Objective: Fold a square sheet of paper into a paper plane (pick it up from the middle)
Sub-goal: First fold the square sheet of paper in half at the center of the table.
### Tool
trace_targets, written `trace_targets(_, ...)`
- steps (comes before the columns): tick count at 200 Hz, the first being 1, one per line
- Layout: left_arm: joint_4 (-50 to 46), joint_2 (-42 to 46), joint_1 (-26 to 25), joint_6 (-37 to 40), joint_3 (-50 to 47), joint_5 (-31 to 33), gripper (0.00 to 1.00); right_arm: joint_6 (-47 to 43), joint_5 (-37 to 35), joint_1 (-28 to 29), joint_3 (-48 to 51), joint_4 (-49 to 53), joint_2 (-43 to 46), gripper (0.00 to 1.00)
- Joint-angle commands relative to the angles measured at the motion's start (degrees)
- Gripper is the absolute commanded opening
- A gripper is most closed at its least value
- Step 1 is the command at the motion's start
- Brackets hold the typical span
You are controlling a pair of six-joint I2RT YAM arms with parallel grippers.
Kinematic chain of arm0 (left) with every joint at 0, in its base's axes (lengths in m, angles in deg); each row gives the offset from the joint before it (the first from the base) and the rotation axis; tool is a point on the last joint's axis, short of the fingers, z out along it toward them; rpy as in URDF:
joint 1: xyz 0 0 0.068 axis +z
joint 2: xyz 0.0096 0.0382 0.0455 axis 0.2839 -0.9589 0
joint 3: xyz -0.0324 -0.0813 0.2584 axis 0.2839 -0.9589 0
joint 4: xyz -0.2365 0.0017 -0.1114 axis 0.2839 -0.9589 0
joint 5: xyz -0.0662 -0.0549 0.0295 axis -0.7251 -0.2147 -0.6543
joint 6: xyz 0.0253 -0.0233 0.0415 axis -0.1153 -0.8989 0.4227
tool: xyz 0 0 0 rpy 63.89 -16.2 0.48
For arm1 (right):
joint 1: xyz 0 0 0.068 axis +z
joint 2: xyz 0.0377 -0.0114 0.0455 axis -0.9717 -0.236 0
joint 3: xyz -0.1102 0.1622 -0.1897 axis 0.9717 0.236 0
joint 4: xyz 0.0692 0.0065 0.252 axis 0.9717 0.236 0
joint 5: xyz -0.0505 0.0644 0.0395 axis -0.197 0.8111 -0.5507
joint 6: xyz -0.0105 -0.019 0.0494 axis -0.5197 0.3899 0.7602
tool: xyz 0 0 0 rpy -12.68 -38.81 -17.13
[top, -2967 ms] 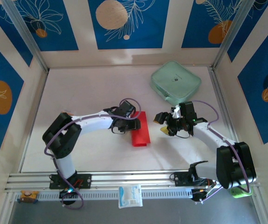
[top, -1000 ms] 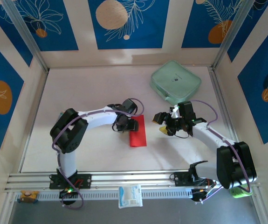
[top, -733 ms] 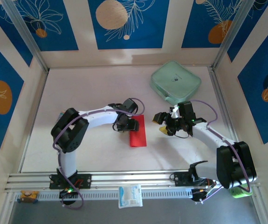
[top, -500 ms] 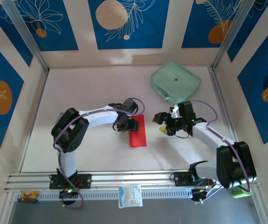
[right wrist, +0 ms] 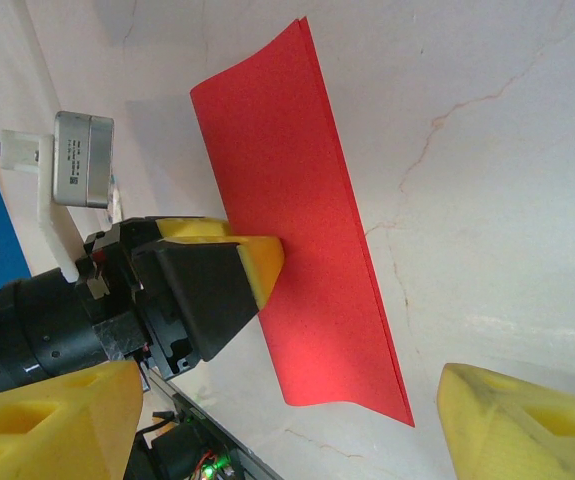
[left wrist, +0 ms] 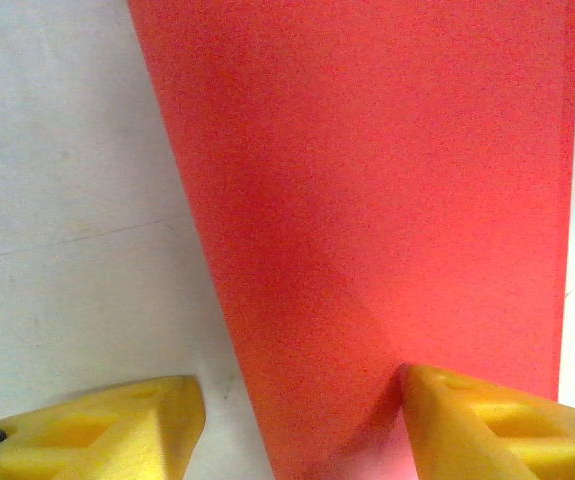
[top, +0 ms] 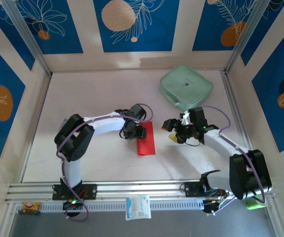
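Mint-green case (top: 186,88) back right — white packet (top: 138,207) nearside.

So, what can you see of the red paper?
The thin bright red paper is plain and matte, seemingly folded into a long strip. It lies flat on the white table. One yellow fingertip of the open left gripper rests near the middle of its width; the other touches only table.

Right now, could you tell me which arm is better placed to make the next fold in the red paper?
Left, probably: the left fingers straddle an edge of the red paper, one over the sheet, while the right fingers hang open beside it, not touching.
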State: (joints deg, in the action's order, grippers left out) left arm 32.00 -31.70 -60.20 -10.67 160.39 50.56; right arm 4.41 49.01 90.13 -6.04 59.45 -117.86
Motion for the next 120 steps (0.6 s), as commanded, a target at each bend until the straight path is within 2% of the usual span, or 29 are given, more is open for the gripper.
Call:
trace_targets(1,4.1,-4.8,0.3,-0.1,-1.2,-0.8,0.60,0.5,0.6,0.3,0.5,0.3,-0.5,0.78)
trace_targets(120,3.9,-6.2,0.3,2.4,-0.5,-1.8,0.61,0.6,0.5,0.3,0.7,-0.1,-0.8,0.78)
